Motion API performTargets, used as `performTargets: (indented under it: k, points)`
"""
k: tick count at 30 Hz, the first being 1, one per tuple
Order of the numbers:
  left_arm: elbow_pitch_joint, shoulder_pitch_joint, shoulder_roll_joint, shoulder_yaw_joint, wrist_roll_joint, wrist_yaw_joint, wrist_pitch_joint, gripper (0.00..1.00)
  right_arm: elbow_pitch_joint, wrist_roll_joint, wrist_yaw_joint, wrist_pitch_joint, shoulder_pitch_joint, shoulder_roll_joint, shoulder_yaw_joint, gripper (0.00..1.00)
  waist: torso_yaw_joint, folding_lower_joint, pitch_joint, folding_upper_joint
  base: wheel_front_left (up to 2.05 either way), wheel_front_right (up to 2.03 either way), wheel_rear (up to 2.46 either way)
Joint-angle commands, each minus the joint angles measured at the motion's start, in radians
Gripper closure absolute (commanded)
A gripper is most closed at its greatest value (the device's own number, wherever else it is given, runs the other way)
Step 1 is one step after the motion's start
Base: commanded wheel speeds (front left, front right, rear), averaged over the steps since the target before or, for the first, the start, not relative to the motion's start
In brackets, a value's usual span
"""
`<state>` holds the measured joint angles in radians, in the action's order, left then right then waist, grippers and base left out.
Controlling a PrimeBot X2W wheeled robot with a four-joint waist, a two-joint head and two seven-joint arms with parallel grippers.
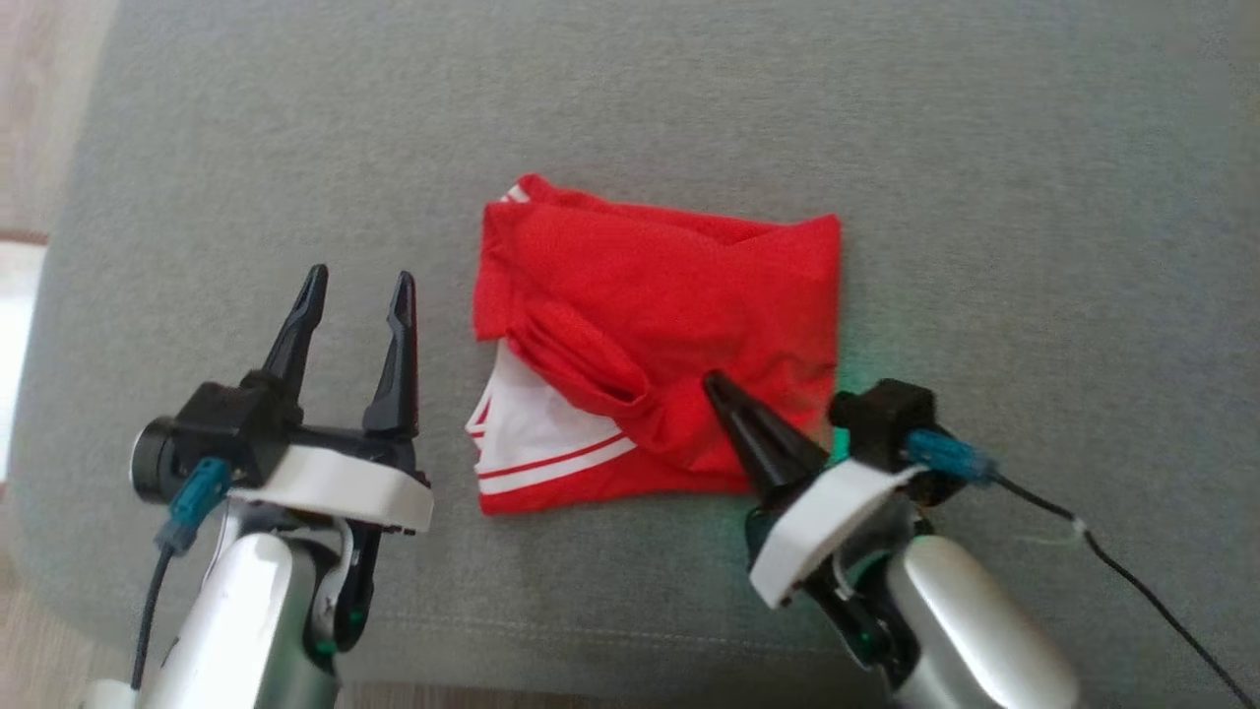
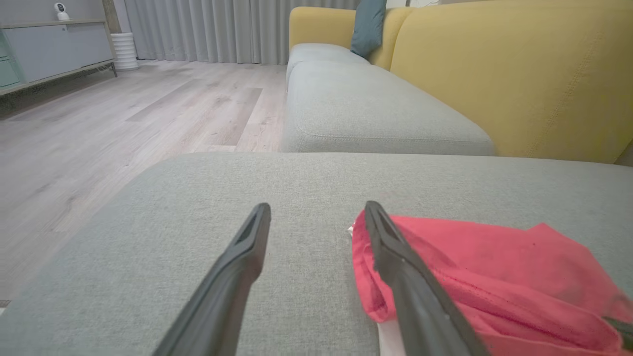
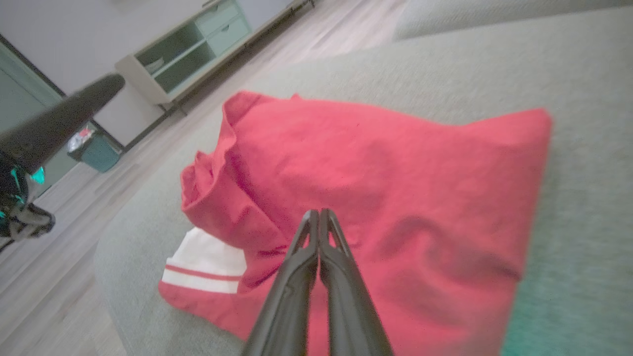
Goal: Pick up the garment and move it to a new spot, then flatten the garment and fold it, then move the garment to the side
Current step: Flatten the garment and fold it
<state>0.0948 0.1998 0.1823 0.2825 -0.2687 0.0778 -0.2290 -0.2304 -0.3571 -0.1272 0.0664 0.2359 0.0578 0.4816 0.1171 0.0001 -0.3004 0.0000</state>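
Note:
The garment (image 1: 660,325) is red with a white panel crossed by red stripes. It lies folded into a rough rectangle in the middle of the grey cushion (image 1: 984,148). My right gripper (image 1: 714,379) is shut, its fingers pressed together, and the tips are above a rumpled fold near the garment's front right. In the right wrist view the closed gripper (image 3: 317,212) lies over the red garment (image 3: 395,188), and I cannot tell whether cloth is pinched. My left gripper (image 1: 359,286) stands open just left of the garment, with nothing between its fingers. In the left wrist view its right finger (image 2: 395,257) overlaps the edge of the garment (image 2: 494,267).
The cushion's front edge runs just below both wrists. A black cable (image 1: 1132,581) trails from the right wrist over the cushion. Wood floor (image 2: 99,123) lies to the left. A yellow-backed sofa (image 2: 519,74) is beyond, and a cabinet (image 3: 198,44) stands by the wall.

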Motion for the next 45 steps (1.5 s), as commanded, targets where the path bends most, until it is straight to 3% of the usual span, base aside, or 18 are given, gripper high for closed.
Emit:
performTargets:
  k: [1, 9, 19, 23, 27, 32, 33, 34, 35, 41, 45]
  points:
    - [-0.025, 0.037, 0.013, -0.029, -0.004, -0.003, -0.009, 0.0, 0.006, -0.013, -0.003, -0.014, 0.026, -0.004, 0.032, 1.0, 0.022, -0.0001, -0.011, 0.0, 0.0, 0.0, 0.0]
    - [0.002, 0.049, 0.002, -0.025, -0.008, -0.008, -0.021, 0.0, -0.201, -0.116, -0.003, -0.069, 0.136, -0.007, 0.158, 1.0, 0.065, -0.0001, -0.017, 0.0, 0.0, 0.0, 0.0]
    - [0.014, 0.046, -0.002, -0.026, -0.009, -0.007, -0.028, 0.0, -0.238, -0.255, -0.003, -0.073, 0.21, -0.007, 0.377, 1.0, 0.063, -0.0001, -0.013, 0.0, 0.0, 0.0, 0.0]
    - [0.016, 0.044, -0.002, -0.028, -0.01, -0.006, -0.029, 0.0, -0.255, -0.24, -0.003, -0.074, 0.246, -0.007, 0.44, 1.0, 0.055, -0.0001, -0.005, 0.0, 0.0, 0.0, 0.0]
    - [0.019, 0.024, 0.006, -0.038, -0.013, 0.003, -0.03, 0.0, -0.231, -0.189, -0.003, -0.112, 0.252, -0.007, 0.406, 1.0, 0.032, -0.0001, 0.024, 0.0, 0.0, 0.0, 0.0]
    - [0.012, -0.009, 0.022, -0.05, -0.013, 0.02, -0.028, 0.0, -0.119, -0.132, -0.003, -0.13, 0.169, 0.033, 0.239, 1.0, -0.004, -0.0001, 0.06, 0.0, 0.0, 0.0, 0.0]
    - [0.009, -0.015, 0.026, -0.052, -0.011, 0.025, -0.027, 0.0, -0.089, -0.118, -0.003, -0.13, 0.142, 0.042, 0.189, 0.94, -0.01, -0.0001, 0.068, 0.0, 0.0, 0.0, 0.0]
    - [0.004, -0.022, 0.03, -0.055, -0.01, 0.029, -0.027, 0.0, -0.058, -0.109, -0.003, -0.126, 0.11, 0.047, 0.134, 0.6, -0.017, -0.0001, 0.074, 0.0, 0.0, 0.0, 0.0]
    - [-0.001, -0.027, 0.033, -0.058, -0.01, 0.033, -0.026, 0.0, -0.025, -0.091, -0.003, -0.124, 0.08, 0.052, 0.077, 0.0, -0.024, -0.0001, 0.08, 0.0, 0.0, 0.0, 0.0]
    - [-0.032, -0.059, 0.053, -0.075, -0.009, 0.054, -0.024, 0.0, 0.188, 0.036, -0.003, -0.113, -0.088, 0.038, -0.274, 0.0, -0.056, -0.0001, 0.11, 0.0, 0.0, 0.0, 0.0]
    - [-0.044, -0.074, 0.061, -0.082, -0.011, 0.059, -0.025, 0.0, 0.275, 0.082, -0.003, -0.085, -0.149, 0.025, -0.385, 0.0, -0.068, -0.0001, 0.125, 0.0, 0.0, 0.0, 0.0]
